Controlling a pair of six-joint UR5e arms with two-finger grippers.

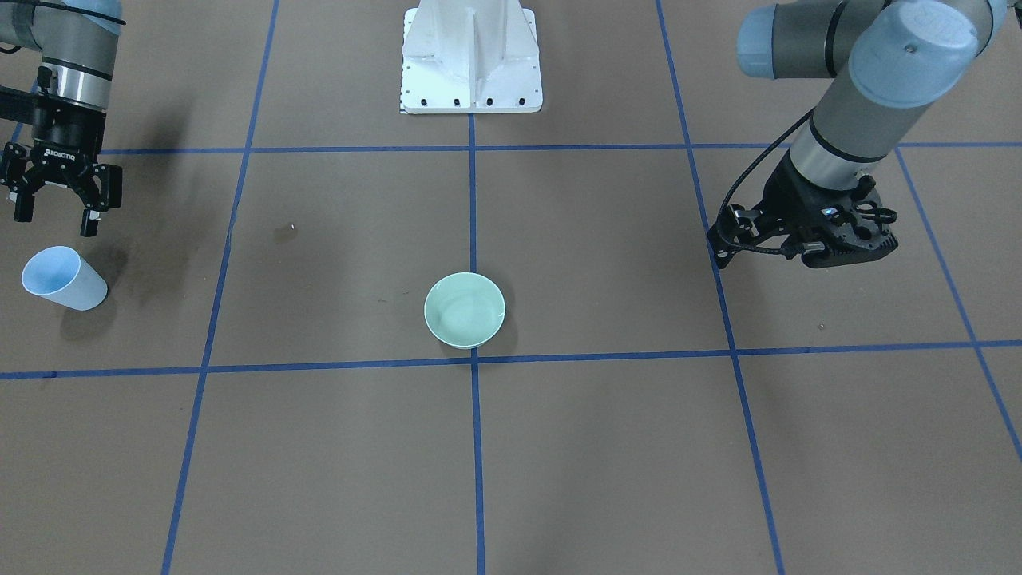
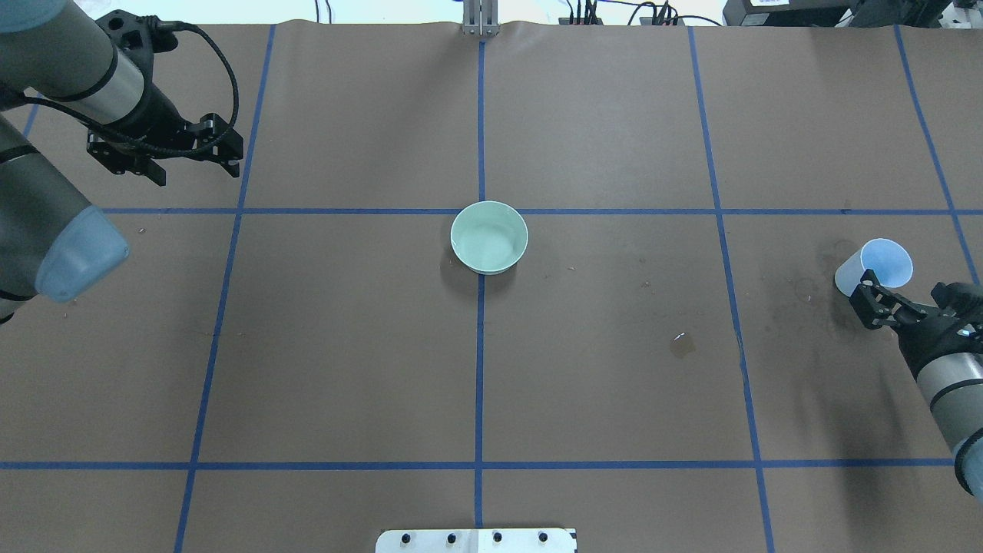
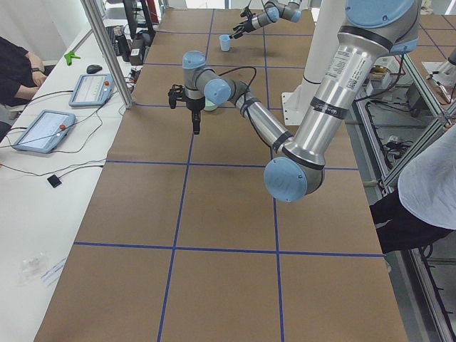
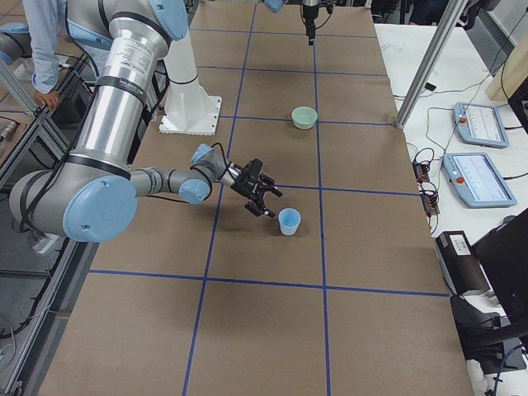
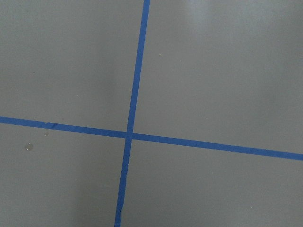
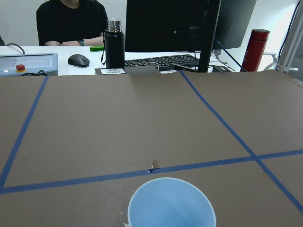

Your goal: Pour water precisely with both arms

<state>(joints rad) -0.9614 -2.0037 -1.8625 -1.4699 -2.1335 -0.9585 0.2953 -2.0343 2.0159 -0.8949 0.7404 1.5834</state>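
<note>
A light-blue cup (image 1: 64,278) stands on the brown paper at the robot's right end and fills the bottom of the right wrist view (image 6: 171,203); I cannot tell whether it holds water. My right gripper (image 1: 56,217) is open and empty, just short of the cup (image 2: 875,265). A mint-green bowl (image 1: 439,335) sits at the table's middle (image 2: 465,257). A small wet spot (image 2: 681,343) glints on the paper between the bowl and the cup. My left gripper (image 2: 196,173) hangs over bare paper far from both; it looks open and empty.
The white pedestal (image 1: 471,56) is bolted at the robot's edge. Blue tape lines (image 5: 130,135) grid the paper. Beyond the far edge are a desk with a black bottle (image 6: 114,43), a monitor, a red bottle (image 6: 256,49) and a seated operator.
</note>
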